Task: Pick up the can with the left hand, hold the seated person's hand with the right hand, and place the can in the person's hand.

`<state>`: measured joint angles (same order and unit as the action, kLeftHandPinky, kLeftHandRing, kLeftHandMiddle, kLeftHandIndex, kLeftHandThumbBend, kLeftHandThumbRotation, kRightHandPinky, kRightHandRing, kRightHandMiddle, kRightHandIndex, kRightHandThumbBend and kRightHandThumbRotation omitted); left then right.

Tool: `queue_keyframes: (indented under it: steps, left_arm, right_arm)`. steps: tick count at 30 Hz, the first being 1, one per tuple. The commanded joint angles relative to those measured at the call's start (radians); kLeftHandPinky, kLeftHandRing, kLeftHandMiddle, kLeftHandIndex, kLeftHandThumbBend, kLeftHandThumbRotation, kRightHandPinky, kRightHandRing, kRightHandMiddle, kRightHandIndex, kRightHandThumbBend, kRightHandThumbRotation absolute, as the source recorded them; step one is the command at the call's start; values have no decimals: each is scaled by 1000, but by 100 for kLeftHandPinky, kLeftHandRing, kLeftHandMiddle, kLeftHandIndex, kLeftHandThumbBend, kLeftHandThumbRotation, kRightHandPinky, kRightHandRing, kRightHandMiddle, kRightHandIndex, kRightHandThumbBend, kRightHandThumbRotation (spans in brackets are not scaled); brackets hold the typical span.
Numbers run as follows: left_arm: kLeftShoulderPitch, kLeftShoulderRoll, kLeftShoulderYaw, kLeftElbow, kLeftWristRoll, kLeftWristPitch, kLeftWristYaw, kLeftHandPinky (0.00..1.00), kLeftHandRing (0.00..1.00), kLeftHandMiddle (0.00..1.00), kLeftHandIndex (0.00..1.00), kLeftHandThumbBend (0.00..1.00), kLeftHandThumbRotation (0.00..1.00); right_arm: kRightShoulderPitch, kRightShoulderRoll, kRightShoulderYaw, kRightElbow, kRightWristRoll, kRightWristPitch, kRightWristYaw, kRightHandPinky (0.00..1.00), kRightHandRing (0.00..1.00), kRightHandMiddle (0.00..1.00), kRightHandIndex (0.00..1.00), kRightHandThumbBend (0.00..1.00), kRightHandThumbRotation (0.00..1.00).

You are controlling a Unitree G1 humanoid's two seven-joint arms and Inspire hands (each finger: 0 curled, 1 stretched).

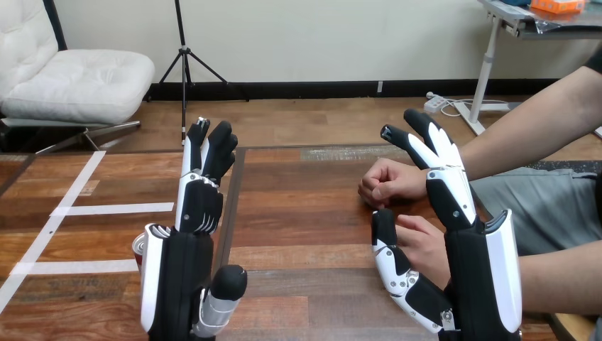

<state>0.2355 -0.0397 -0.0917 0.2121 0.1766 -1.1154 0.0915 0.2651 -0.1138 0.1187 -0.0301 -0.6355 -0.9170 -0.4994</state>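
Note:
A red can [139,250] with a silver top stands on the wooden table [298,213], mostly hidden behind my left hand [177,277]. That hand is raised in front of it, fingers straight, thumb low, holding nothing. My right hand [475,270] is also open, with fingers pointing up and thumb spread to the left. The person's nearer hand [424,245] lies on the table between that thumb and my palm, with nothing curled round it. The person's farther hand [389,182] rests as a loose fist beside my right fingertips.
The person's forearms come in from the right edge. White tape strips [113,209] mark the table's left part. A dark seam [231,213] runs down the tabletop just right of my left hand.

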Motion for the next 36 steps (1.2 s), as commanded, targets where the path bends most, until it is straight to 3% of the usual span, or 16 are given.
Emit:
queue_keyframes:
  steps: [1, 4, 12, 17, 22, 36]
  left_arm:
    - [-5, -9, 48, -1, 4, -3, 29, 95, 96, 96, 100, 84, 100]
    - [-10, -21, 84, 1, 11, -7, 56, 92, 94, 94, 99, 82, 99]
    - [-22, 9, 154, 3, 1, -1, 86, 95, 97, 97, 100, 80, 98]
    - [-45, 51, 186, 46, -43, -31, 84, 98, 98, 99, 100, 77, 96]
    - [-52, 65, 219, 59, -68, -42, 88, 99, 98, 99, 100, 79, 94]
    - [-38, 60, 262, 35, -78, -58, 81, 94, 95, 97, 100, 79, 90]
  right_arm:
    - [-54, 21, -7, -3, 8, -13, -11, 100, 98, 95, 86, 15, 0]
    - [-55, 23, -8, -3, 2, -11, -15, 100, 97, 95, 86, 15, 0]
    - [-53, 23, -6, -1, 1, -14, -18, 100, 97, 94, 86, 15, 0]
    - [-49, 22, -5, -7, 3, -9, -15, 100, 97, 94, 86, 15, 0]
    - [-45, 25, -8, -17, -8, 2, -17, 100, 97, 94, 86, 15, 0]
    - [-46, 27, -2, -11, -5, 0, -11, 100, 97, 94, 86, 16, 0]
